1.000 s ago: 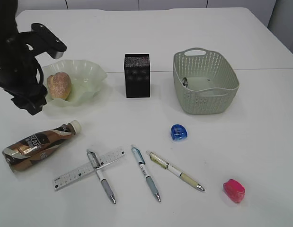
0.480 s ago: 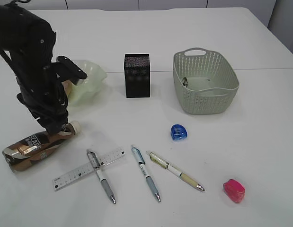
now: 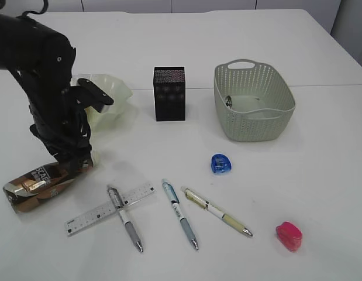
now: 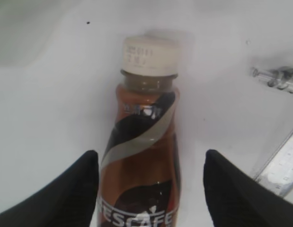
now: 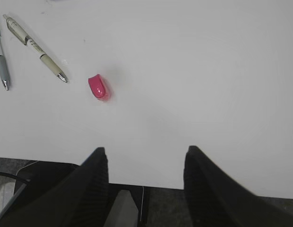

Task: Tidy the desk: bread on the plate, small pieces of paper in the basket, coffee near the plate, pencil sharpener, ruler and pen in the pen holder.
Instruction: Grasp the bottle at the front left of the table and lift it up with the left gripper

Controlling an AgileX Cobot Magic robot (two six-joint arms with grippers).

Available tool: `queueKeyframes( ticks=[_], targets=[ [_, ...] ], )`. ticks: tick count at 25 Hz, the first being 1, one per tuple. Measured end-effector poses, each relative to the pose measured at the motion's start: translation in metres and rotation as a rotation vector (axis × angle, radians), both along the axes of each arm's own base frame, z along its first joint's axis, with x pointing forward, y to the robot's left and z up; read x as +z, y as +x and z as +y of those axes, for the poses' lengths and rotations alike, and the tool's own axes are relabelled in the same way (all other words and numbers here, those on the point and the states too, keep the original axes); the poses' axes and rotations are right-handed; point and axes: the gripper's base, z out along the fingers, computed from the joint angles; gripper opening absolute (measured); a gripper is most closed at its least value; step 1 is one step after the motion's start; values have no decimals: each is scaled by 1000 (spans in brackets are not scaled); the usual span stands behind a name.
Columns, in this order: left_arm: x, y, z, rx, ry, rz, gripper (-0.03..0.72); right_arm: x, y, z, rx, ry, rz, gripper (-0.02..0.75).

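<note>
The desk [image 3: 321,175] carries everything. The basket [image 3: 254,105] sits right, the plate [image 3: 110,102] left, half hidden by the left arm, so the bread cannot be seen. The holder [image 3: 169,93] stands between them, empty-looking. The coffee [image 4: 141,156] lies flat below the plate; the left gripper [image 4: 148,184] straddles it, jaws apart and not touching, apparently lined up to grasp. The ruler [image 3: 107,209] lies under 1 of 3 pens. The right gripper [image 5: 145,182], released, holds nothing above the desk edge.
</note>
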Motion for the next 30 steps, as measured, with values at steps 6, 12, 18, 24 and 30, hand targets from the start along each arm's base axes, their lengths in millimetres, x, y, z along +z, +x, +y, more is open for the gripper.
queueKeyframes(
  ticks=[6, 12, 18, 24, 30],
  targets=[
    [-19, 2, -2, 2, 3, 40, 501, 0, 0, 0, 0, 0, 0, 414],
    [-27, 4, -3, -6, 5, 36, 498, 0, 0, 0, 0, 0, 0, 414],
    [-33, 8, 6, 15, 11, 48, 489, 0, 0, 0, 0, 0, 0, 414],
    [-33, 9, 12, 24, -3, 57, 487, 0, 0, 0, 0, 0, 0, 414],
    [-34, 7, 7, 9, -52, 90, 465, 0, 0, 0, 0, 0, 0, 414]
  ],
)
